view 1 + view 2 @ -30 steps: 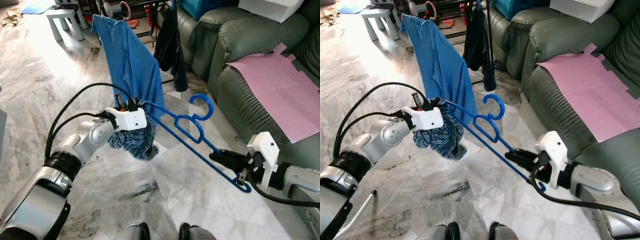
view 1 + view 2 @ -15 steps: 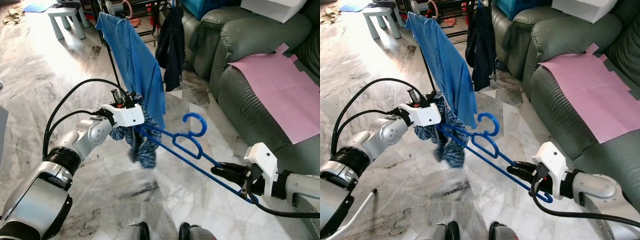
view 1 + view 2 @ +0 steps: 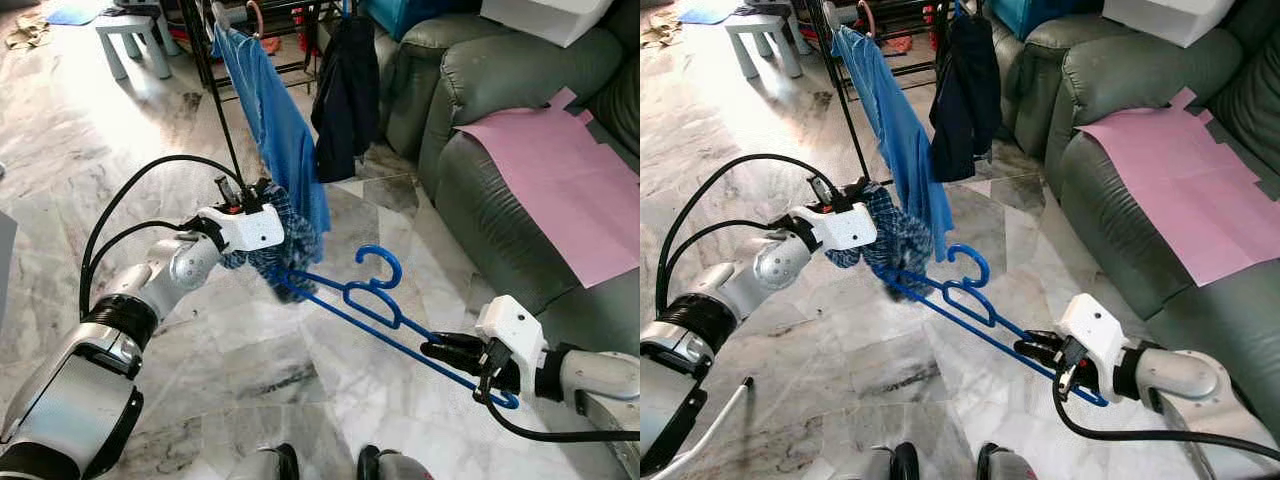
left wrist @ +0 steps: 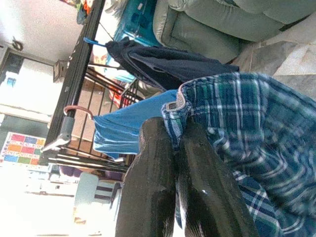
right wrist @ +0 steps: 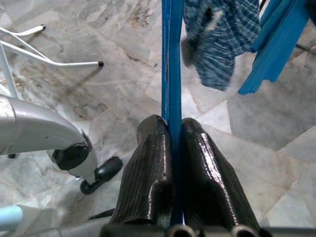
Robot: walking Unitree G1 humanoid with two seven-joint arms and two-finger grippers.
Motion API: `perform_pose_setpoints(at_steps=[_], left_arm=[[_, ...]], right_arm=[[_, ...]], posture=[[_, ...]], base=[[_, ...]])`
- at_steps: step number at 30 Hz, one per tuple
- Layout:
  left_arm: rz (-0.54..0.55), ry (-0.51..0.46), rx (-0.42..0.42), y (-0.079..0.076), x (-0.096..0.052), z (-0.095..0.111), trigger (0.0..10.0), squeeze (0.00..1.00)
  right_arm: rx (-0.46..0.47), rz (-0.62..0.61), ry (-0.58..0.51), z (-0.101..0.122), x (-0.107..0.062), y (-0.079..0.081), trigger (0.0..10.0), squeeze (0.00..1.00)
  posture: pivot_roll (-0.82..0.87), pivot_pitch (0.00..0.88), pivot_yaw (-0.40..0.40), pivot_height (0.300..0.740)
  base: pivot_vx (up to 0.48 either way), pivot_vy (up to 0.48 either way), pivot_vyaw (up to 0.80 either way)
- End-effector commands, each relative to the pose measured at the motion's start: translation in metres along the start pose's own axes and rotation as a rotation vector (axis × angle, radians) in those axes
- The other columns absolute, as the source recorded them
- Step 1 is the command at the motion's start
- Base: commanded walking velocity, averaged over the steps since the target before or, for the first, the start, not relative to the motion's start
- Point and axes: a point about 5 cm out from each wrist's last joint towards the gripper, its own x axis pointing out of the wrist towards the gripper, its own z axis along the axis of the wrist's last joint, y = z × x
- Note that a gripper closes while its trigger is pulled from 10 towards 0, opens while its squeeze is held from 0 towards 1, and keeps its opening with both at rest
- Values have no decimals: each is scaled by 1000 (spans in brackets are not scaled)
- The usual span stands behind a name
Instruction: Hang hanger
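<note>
Stretching between the two arms above the pale marble floor (image 3: 120, 150) is a bright blue plastic hanger (image 3: 385, 325), lying almost flat with its hook (image 3: 380, 262) curling upward near the middle, well short of the rack; the right gripper (image 3: 445, 352), low on the robot's right and near the sofa, has its two black fingers (image 5: 150, 173) pressed together on the hanger's thin bar close to the curved end, and in the right wrist view the blue bar runs straight out from between them. On the other side the left gripper (image 4: 180, 148) is raised a little higher, its fingers pinched tight on the edge of a blue and green checked shirt (image 3: 285, 240), which hangs bunched behind the far end of the hanger just beside the white wrist housing. Right behind that shirt a plain blue garment (image 3: 275, 120) droops from a dark metal clothes rack (image 3: 205, 60), and next to it a navy garment (image 3: 345, 90) hangs from the same rack, close to the arm of a grey-green leather sofa (image 3: 470, 110). A pink sheet of paper (image 3: 560, 170) lies spread on the sofa seat, a white box (image 3: 545, 15) rests on its back, and a small pale stool (image 3: 135, 35) stands further off on the floor behind the rack
</note>
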Motion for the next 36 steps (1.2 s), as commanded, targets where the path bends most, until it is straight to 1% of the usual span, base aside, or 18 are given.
perform_pose_setpoints(at_steps=[1, 2, 3, 4, 5, 7, 8, 9, 11, 14, 19, 20, 23, 26, 36], left_arm=[[-10, 32, 40, 3, -6, -11, 10000, 0], [-11, 35, 41, 2, -6, -12, 10000, 0], [-11, 35, 41, 2, -6, -12, 10000, 0], [-12, 40, 39, 2, -7, -13, 10000, 0], [-12, 42, 37, 2, -7, -14, 10000, 0], [-19, 52, 42, 1, -8, -16, 10000, 0], [-19, 52, 42, 1, -8, -16, 10000, 0], [-21, 56, 41, 1, -9, -17, 10000, 0], [-18, 50, 40, 1, -9, -16, 10000, 0], [4, 17, 26, 5, -6, -10, 10000, 0], [2, -2, 19, 4, -4, -6, 10000, 0], [-6, 2, 19, 2, -4, -7, 10000, 0], [-6, 2, 18, 2, -4, -6, 10000, 0], [3, -21, 7, 5, -2, -2, 10000, 0], [0, -36, 4, 5, 0, 1, 10000, 0]], right_arm=[[-32, -63, -18, 3, -4, -8, 10000, 0], [-43, -104, -20, 4, -3, -13, 10000, 0], [-43, -104, -20, 4, -3, -13, 10000, 0], [-66, -175, -27, 4, -4, -22, 10000, 0], [-76, -203, -30, 5, -4, -25, 10000, 0], [-87, -257, -76, 12, -4, -32, 10000, 0], [-87, -257, -76, 12, -4, -32, 10000, 0], [-83, -281, -98, 15, -4, -35, 10000, 0], [-71, -298, -96, 13, -2, -37, 10000, 0], [-52, -301, -100, 9, 0, -37, 10000, 0], [-27, -251, -129, 12, 5, -30, 10000, 0], [-4, -173, -137, 14, 5, -22, 10000, 0], [22, -95, -147, 14, 2, -14, 10000, 0], [55, -58, -140, 11, 0, -11, 10000, 0], [75, 27, -124, 11, 1, 1, 10000, 0]], posture=[[-76, 181, 22, 740], [-76, 181, 22, 740], [-76, 181, 22, 740], [-82, 183, 20, 740], [-82, 185, 20, 740], [-82, 185, 20, 740], [-82, 185, 20, 740], [-81, 186, 19, 740], [-81, 187, 18, 740], [-78, 187, 17, 740], [-74, 187, 17, 740], [-76, 186, 19, 740], [-78, 185, 19, 740], [-78, 183, 20, 740], [-77, 181, 22, 740]], base=[[0, 0, 0], [0, 0, 0], [0, 0, 0], [0, 0, 0], [0, 0, 0], [0, 0, 0], [0, 0, 0], [0, 0, 0], [0, 0, 0], [0, 0, 0], [0, 0, 0], [0, 0, 0], [0, 0, 0], [0, 0, 0], [0, 0, 0]])
